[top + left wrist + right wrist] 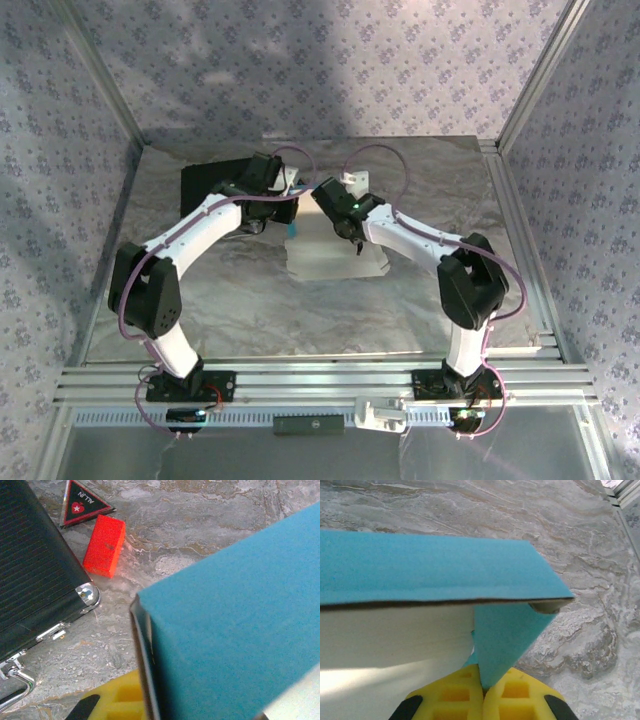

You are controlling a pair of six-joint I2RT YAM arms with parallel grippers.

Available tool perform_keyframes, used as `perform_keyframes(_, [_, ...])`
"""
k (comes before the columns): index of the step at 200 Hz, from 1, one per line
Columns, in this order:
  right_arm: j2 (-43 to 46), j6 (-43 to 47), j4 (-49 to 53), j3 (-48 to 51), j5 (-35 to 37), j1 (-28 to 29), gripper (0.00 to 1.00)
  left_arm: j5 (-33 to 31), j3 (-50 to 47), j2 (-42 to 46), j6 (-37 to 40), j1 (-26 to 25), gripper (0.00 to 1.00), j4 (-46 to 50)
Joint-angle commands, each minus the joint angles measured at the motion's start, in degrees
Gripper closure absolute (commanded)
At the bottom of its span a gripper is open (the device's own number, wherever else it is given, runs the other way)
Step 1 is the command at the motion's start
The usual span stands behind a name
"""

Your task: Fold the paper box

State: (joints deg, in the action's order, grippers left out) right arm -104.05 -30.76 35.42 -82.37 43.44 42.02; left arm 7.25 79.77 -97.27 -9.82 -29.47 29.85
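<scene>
Cyan card with a white inner side, the paper box (pixel 335 258) lies just right of the black case (pixel 35 565), between both arms. The right gripper (pixel 482 696) pinches a cyan flap tight between its yellow pads. The left gripper (pixel 287 212) is at the box's edge nearest the case, but whether it grips cannot be told. A red block (pixel 104 545) lies beside the case.

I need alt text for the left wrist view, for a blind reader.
A light-blue paper box panel covers the lower right, near the camera. At left lies a black case; beyond it, a red block on the grey table.
</scene>
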Motion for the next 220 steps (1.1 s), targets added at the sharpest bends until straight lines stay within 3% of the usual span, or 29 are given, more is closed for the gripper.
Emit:
perform_keyframes(1, [3.28, 3.63, -5.87, 2.32, -5.21, 0.63, 1.00, 6.00, 0.65, 1.74, -1.16, -1.55, 1.00, -3.79])
perform_keyframes(52, [5.93, 7.36, -8.56, 3.46, -13.54, -1.77, 1.00, 7.17, 0.52, 2.08, -1.77, -1.55, 1.00, -3.92])
perform_keyframes(94, [7.54, 7.21, -10.58, 5.21, -18.49, -4.33, 0.89, 7.08, 0.74, 2.00, -1.78, -1.54, 1.00, -3.92])
perform_keyframes(138, [7.55, 6.89, -12.18, 7.41, -20.17, -5.08, 0.78, 6.82, 1.09, 1.35, -2.02, -1.46, 1.00, -4.12])
perform_keyframes(220, [6.90, 6.08, -13.17, 9.16, -18.57, -6.86, 0.73, 6.80, 1.31, 1.07, -1.60, -1.37, 1.00, -3.74])
